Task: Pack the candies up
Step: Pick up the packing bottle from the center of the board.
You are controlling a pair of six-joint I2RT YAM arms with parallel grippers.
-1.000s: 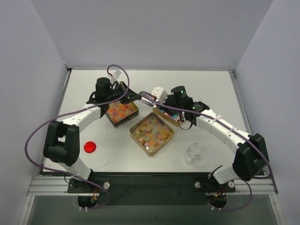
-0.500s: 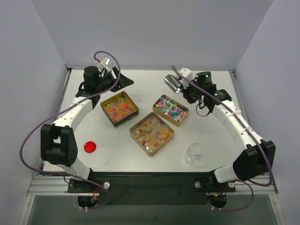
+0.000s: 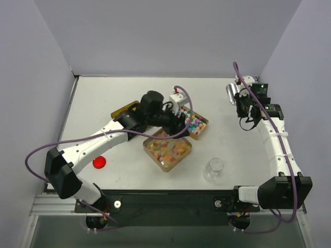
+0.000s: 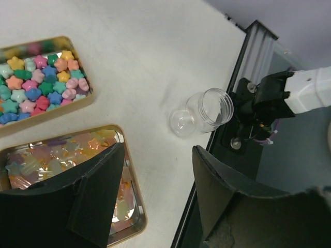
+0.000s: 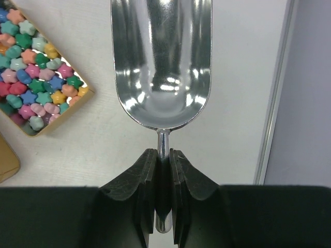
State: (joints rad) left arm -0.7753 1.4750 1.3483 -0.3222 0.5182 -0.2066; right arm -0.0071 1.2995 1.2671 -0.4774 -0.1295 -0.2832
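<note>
The candies lie in gold tins: pastel star-shaped ones (image 3: pixel 197 123) (image 4: pixel 37 84) (image 5: pixel 32 66) in the right tin, and orange and yellow gummy bits (image 3: pixel 168 149) (image 4: pixel 51 155) in the middle tin. My left gripper (image 3: pixel 178 125) (image 4: pixel 155 173) hangs open and empty over those two tins. My right gripper (image 3: pixel 239 99) (image 5: pixel 163 160) is shut on the handle of an empty metal scoop (image 3: pixel 230 92) (image 5: pixel 161 62) above the far right of the table. A clear jar (image 3: pixel 214 167) (image 4: pixel 209 108) stands open near the front.
A third tin (image 3: pixel 124 109) is mostly hidden under my left arm. A red round lid (image 3: pixel 99 161) lies at the front left. The table's right rail (image 3: pixel 264 111) runs close beside the right gripper. The right arm's base (image 4: pixel 269 98) is in front of the jar and to its right.
My left arm has swung from the back left to the centre over the tins, and its gripper has opened. The right arm has carried the scoop from the star tin to the far right.
</note>
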